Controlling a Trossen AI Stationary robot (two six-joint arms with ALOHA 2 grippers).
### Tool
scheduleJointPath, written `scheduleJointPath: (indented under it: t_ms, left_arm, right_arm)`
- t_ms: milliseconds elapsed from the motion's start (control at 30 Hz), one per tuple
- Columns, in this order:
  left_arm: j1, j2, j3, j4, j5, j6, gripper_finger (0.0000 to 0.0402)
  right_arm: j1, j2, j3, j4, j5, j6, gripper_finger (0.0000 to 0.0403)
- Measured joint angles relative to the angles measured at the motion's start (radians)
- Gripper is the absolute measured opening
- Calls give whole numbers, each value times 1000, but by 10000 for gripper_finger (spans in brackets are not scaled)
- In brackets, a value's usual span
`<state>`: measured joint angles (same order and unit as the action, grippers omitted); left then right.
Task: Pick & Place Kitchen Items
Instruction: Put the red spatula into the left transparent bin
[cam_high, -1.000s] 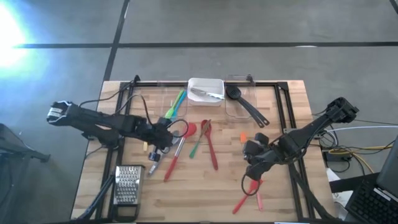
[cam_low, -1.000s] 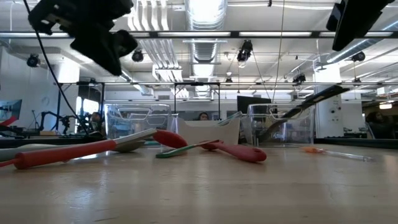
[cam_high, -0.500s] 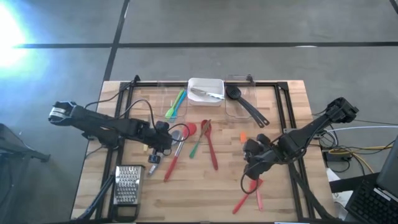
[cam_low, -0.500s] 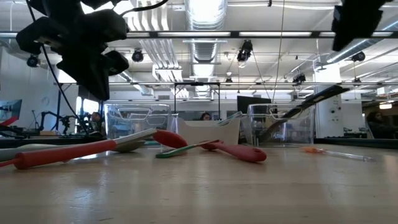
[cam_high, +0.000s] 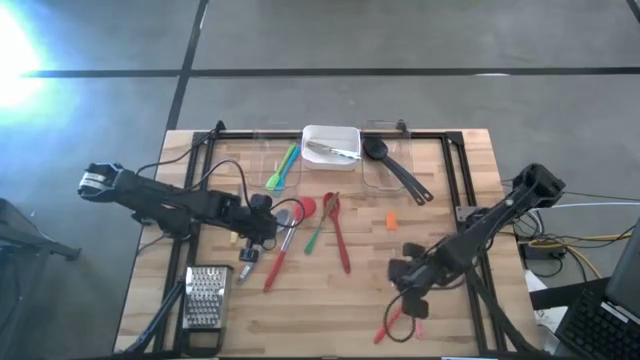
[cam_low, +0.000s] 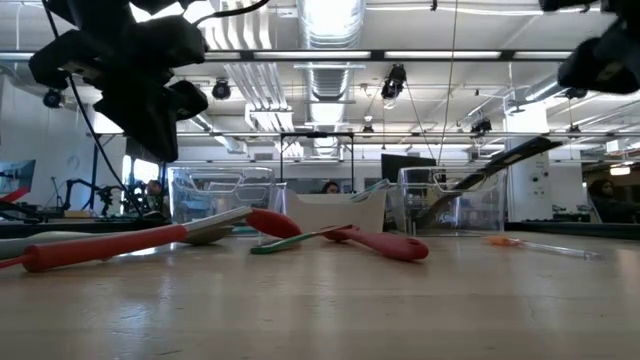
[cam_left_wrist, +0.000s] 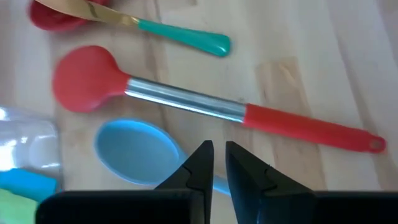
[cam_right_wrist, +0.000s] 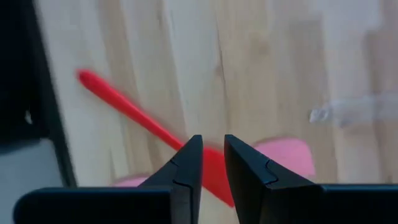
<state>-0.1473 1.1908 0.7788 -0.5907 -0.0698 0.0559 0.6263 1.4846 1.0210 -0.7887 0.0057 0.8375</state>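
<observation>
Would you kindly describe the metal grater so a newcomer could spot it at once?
Start at the wooden table and go to its near-left corner. The flat perforated metal grater lies there, beside a black frame bar. Unlike the slim colourful utensils nearby, it is wide and silvery.

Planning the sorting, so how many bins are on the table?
3, along the back edge: a left clear bin, a white bin in the centre, a right clear bin. None seems hidden.

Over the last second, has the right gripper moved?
Yes. In the high view the right gripper has slid toward the table's near edge, away from the small orange piece, and now sits over the red and pink utensils.
</observation>
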Motion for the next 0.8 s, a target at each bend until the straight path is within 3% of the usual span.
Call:
scheduleJointPath:
  t_ms: [433, 800]
  left_arm:
    - [1, 0, 0, 63, -63, 32, 46]
    - [1, 0, 0, 75, -63, 68, 46]
  right_arm:
    - [6, 234, 0, 53, -219, 12, 153]
    - [50, 342, 6, 159, -216, -67, 147]
